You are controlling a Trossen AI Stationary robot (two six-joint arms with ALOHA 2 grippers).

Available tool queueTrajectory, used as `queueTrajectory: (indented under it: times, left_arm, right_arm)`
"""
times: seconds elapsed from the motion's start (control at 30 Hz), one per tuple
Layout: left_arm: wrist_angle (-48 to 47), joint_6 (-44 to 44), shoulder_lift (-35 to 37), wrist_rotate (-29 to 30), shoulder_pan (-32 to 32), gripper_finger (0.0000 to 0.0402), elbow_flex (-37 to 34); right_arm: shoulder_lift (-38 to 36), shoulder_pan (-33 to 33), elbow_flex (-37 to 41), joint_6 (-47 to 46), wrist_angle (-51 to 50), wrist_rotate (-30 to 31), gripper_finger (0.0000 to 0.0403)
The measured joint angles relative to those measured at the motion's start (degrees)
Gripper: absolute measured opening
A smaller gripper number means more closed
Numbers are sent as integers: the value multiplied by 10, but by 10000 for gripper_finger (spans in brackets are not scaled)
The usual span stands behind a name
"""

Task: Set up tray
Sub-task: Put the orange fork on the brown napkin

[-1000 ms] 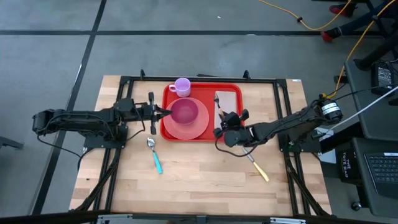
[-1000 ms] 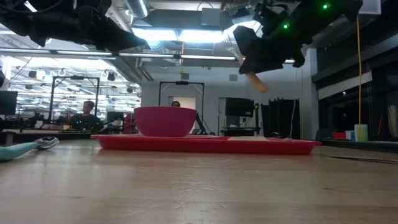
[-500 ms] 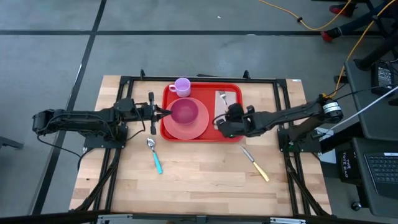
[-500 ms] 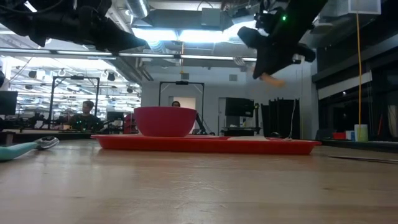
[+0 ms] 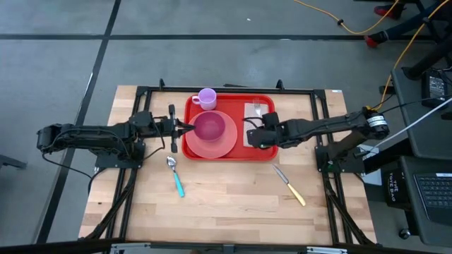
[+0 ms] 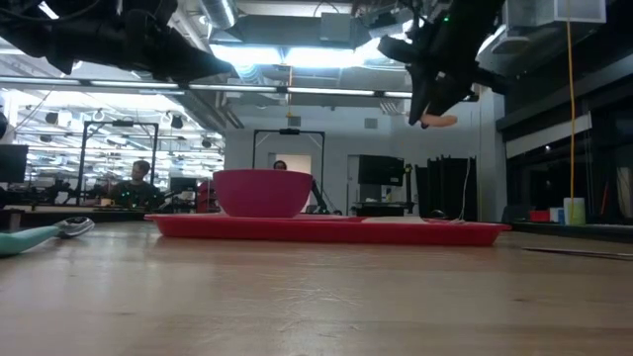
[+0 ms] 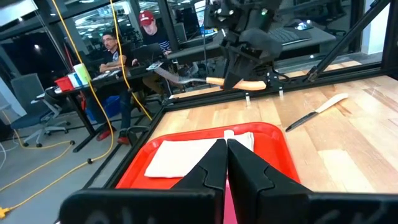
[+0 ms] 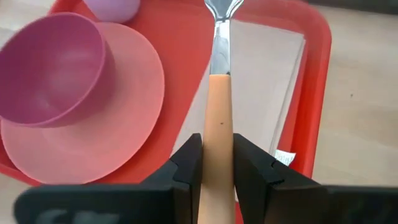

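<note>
My right gripper (image 8: 217, 163) is clamped on an orange-handled fork (image 8: 218, 93), holding it in the air above the napkin (image 5: 258, 115) that lies in the right part of the tray (image 5: 229, 154). The tray sits at the table's (image 5: 233, 204) far middle, also carrying a pink plate (image 5: 212, 143) with a bowl (image 5: 210, 127) on it and a cup (image 5: 207, 98) in its far corner. My left gripper (image 7: 225, 163), jaws together and holding nothing, waits at the tray's left edge; a spoon (image 5: 174, 176) and a knife (image 5: 289, 185) lie on the table nearer the front.

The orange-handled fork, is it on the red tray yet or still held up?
Held up: right gripper clamps the orange-handled fork above the napkin.
</note>
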State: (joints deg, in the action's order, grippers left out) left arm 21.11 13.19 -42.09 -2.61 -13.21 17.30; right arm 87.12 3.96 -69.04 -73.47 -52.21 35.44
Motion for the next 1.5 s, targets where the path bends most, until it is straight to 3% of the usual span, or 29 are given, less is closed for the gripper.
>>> queueTrajectory:
  times: [0.47, 1.07, 1.5]
  left_arm:
    - [15, 0, 0, 0, 0, 8, 0]
    - [18, 38, 0, 0, 0, 7, 0]
    - [18, 60, 0, 0, 0, 8, 0]
  right_arm:
    - [23, -65, 0, -43, 6, -51, 72]
    - [104, -116, 0, -39, 57, -177, 72]
    - [143, -156, 0, -37, 87, -183, 72]
